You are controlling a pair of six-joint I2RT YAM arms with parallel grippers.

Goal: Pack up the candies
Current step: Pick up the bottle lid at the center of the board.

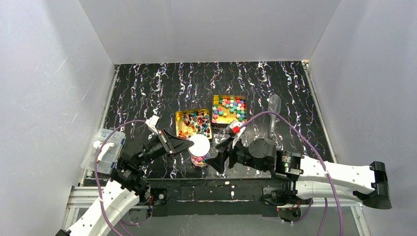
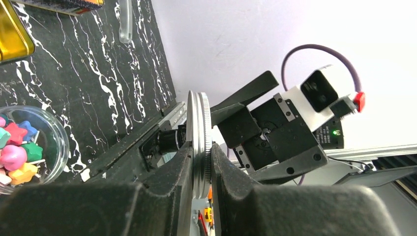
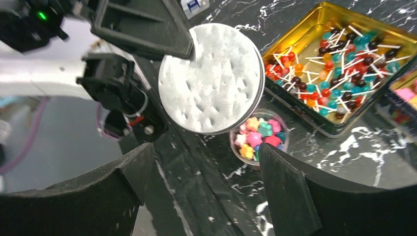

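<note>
My left gripper is shut on the round white lid and holds it well above a small clear jar filled with bright candies. In the left wrist view the lid stands edge-on between my fingers, and the jar lies low at the left. My right gripper is open and empty just right of the jar. In the right wrist view the lid hangs over the jar, partly covering it.
Two square gold tins stand behind the jar: one with stick sweets, one with star-shaped sweets. A clear plastic box sits at the left table edge. A clear scoop lies to the right.
</note>
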